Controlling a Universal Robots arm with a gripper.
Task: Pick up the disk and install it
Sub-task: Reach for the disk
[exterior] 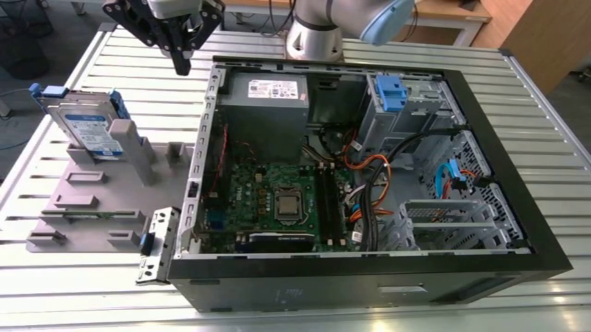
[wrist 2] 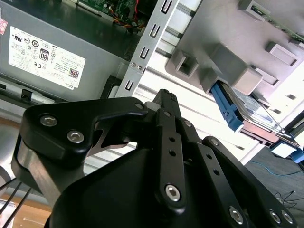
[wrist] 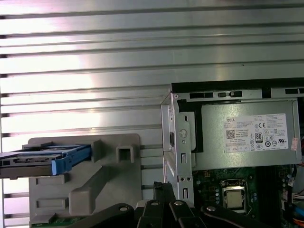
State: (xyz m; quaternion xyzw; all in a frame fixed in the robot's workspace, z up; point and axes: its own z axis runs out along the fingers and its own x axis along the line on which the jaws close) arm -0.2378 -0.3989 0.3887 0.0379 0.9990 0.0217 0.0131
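Claw closed tight, fingers pressed together, nothing held; hovering above the slatted metal table, at ten o'clock of one open computer case in the exterior view. One disk, at nine o'clock of that case, propped tilted in one grey holder, well apart from claw. Beyond, wooden furniture.

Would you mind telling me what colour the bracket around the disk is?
Blue; the bracket on the disk shows best in the exterior view.
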